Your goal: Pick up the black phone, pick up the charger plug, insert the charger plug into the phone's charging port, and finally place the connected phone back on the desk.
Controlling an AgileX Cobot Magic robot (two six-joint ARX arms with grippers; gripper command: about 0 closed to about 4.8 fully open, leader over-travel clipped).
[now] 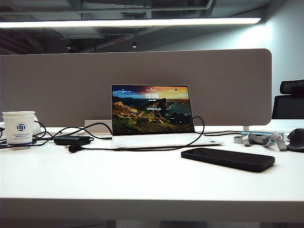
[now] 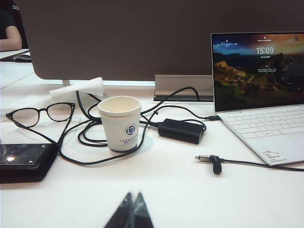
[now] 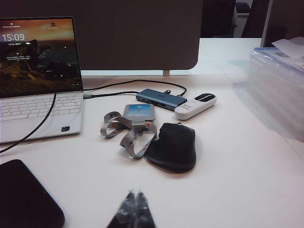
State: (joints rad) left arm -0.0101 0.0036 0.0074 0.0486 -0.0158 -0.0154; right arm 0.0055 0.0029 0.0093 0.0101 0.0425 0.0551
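The black phone lies flat on the white tabletop, near and to the right of the open laptop, with nothing holding it; one corner of it also shows in the right wrist view. The charger plug rests on the tabletop left of the laptop's near corner, its thin black cable running off rightward along the laptop's front edge. The charging port cannot be made out.

The left claw hangs low over the near left part of the tabletop, its two fingertips pressed together and gripping nothing. The right claw sits likewise over the near right part, tips together and empty.

On the left stand a paper cup, a black power brick and a pair of glasses. On the right lie a black mouse, a grey lanyard with a card, a hub and a small white device.
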